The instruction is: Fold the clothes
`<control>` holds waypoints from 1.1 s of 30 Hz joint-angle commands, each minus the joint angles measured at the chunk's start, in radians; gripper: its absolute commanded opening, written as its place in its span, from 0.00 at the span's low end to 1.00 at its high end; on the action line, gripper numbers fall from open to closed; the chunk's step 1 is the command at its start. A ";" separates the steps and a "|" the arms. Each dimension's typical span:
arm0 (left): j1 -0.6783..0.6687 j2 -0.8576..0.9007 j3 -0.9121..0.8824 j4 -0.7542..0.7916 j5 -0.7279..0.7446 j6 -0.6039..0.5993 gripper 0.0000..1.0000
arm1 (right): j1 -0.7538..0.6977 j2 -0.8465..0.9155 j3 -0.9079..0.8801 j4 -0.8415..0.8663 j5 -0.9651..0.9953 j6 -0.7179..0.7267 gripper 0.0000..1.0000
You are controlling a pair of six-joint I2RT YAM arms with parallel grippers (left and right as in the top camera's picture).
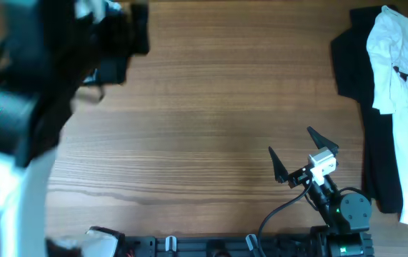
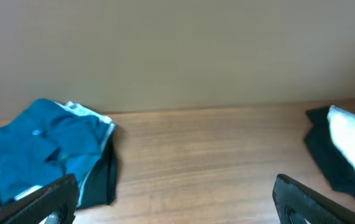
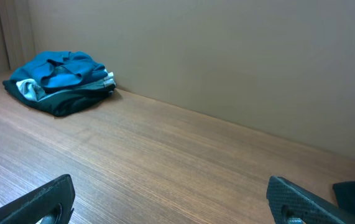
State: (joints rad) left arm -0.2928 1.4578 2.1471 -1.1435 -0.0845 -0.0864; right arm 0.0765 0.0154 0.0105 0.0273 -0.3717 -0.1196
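A crumpled pile with a deep-blue shirt (image 2: 43,146) on top, pale-blue cloth and a black piece (image 2: 102,180) lies at the table's far left by the wall. It also shows in the right wrist view (image 3: 59,71). My left arm (image 1: 39,78) hides it in the overhead view. A white tee with black print (image 1: 404,93) lies on black cloth (image 1: 354,64) at the right edge. My left gripper (image 2: 177,205) is open and empty, raised above the table. My right gripper (image 1: 289,140) is open and empty over bare wood, left of the tee.
The wooden table (image 1: 218,100) meets a plain beige wall (image 3: 227,56) at the back. The left arm looms blurred near the overhead camera. The right arm's base and cable (image 1: 346,210) sit at the front edge.
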 commanded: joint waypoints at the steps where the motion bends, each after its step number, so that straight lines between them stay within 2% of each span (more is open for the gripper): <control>1: 0.061 -0.172 -0.145 0.020 -0.010 -0.081 1.00 | 0.005 -0.011 -0.005 0.005 0.013 0.015 1.00; 3: 0.105 -0.289 -0.357 0.121 -0.006 -0.124 1.00 | 0.005 -0.011 -0.005 0.005 0.013 0.015 1.00; 6: 0.179 -0.533 -0.875 0.467 0.003 -0.188 1.00 | 0.005 -0.011 -0.005 0.005 0.013 0.015 1.00; 8: 0.197 -0.668 -1.153 0.694 0.018 -0.188 1.00 | 0.005 -0.011 -0.005 0.005 0.013 0.015 1.00; 11: 0.201 -0.848 -1.464 0.921 0.021 -0.188 1.00 | 0.005 -0.011 -0.005 0.005 0.013 0.014 1.00; 14: 0.213 -1.031 -1.711 1.070 0.029 -0.188 1.00 | 0.005 -0.011 -0.005 0.005 0.013 0.015 1.00; 16: 0.237 -1.133 -1.829 1.133 0.043 -0.188 1.00 | 0.005 -0.011 -0.005 0.005 0.013 0.014 1.00; 20: 0.288 -1.281 -1.967 1.156 0.062 -0.188 1.00 | 0.005 -0.011 -0.005 0.005 0.013 0.015 1.00; 26: 0.321 -1.335 -2.033 1.201 0.064 -0.187 1.00 | 0.005 -0.011 -0.005 0.005 0.013 0.015 1.00; 33: 0.324 -1.392 -2.116 1.380 0.065 -0.183 1.00 | 0.005 -0.011 -0.005 0.005 0.013 0.015 1.00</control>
State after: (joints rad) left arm 0.0231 0.0967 0.0681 0.1955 -0.0280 -0.2684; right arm 0.0765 0.0128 0.0063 0.0277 -0.3614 -0.1192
